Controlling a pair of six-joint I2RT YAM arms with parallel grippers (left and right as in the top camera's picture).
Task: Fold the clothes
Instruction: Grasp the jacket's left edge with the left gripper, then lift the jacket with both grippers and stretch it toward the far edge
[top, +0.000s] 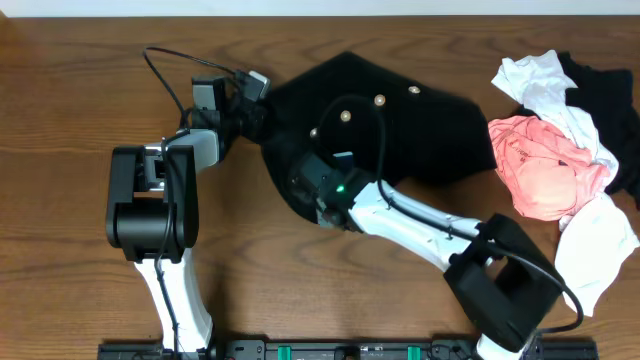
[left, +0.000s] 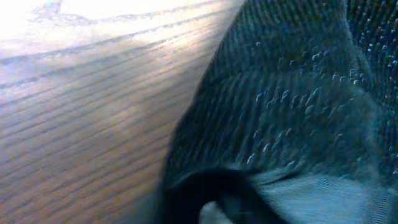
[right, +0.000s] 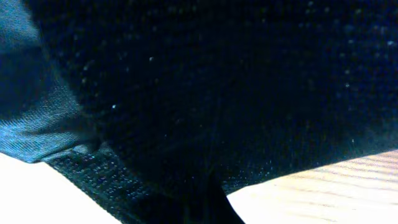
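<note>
Clothes lying unfolded on the table (top: 70, 60).
The black knit garment (top: 420, 130) is lying crumpled at centre, its pale round buttons (top: 379, 100) facing up; the pink garment (top: 540, 165), white garments (top: 545, 85) and a smaller black garment (top: 612, 85) are sitting heaped together at the right edge.

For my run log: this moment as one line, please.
left pincer: at black garment edge | right pincer: on garment | grips: unclear
</note>
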